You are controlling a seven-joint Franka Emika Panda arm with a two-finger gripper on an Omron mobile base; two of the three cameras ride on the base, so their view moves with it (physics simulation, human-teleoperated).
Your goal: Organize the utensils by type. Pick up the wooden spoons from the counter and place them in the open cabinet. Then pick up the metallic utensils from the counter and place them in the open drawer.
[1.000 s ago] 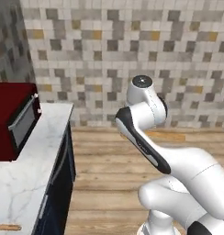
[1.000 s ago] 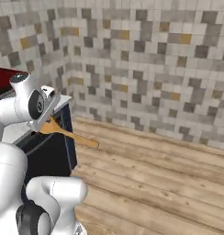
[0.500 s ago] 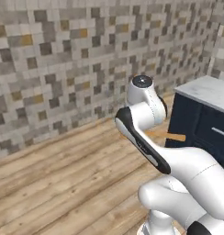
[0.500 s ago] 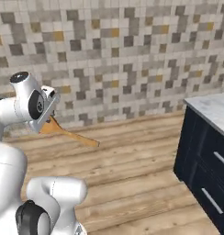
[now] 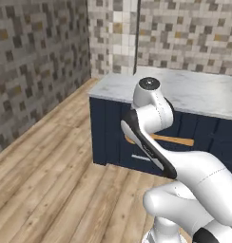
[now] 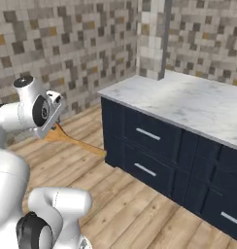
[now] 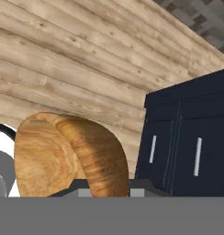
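Wooden spoon [image 6: 74,141] clenched in gripper [image 7: 104,186], carried mid-air over wood floor, off corner of counter [image 6: 188,104]. Looks like first stage only: spoon picked, not yet stowed. Cabinet drop pending, metal utensils and drawer all left, I'd guess.

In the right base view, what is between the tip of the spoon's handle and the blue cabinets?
Nothing. In the right base view, the wooden spoon handle ends just short of the navy base cabinets, with bare wooden floor behind.
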